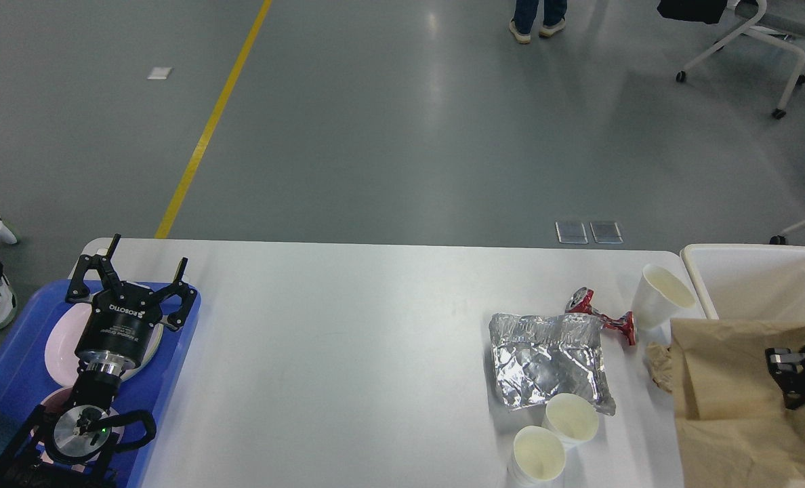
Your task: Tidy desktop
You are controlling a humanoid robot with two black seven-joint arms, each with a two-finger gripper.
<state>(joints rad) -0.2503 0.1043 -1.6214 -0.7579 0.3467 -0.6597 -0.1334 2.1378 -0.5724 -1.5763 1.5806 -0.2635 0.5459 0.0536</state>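
Observation:
The white desktop [341, 352] fills the lower part of the head view. At its right lie a crumpled silver foil bag [548, 362], a crushed red can [602, 315], a tilted white paper cup [660, 295], two upright paper cups [570, 417] [538, 454] and a brown paper wad [658, 366]. My left gripper [148, 261] is open and empty above the blue tray [9, 379]. My right gripper [792, 376] is dark and small, holding up a big brown paper bag [728, 407].
The blue tray at the desktop's left end holds pink plates [60, 342]. A deep off-white bin [758, 278] stands off the right end, behind the bag. A person's feet [537, 27] and a wheeled chair [748, 47] are on the grey floor beyond.

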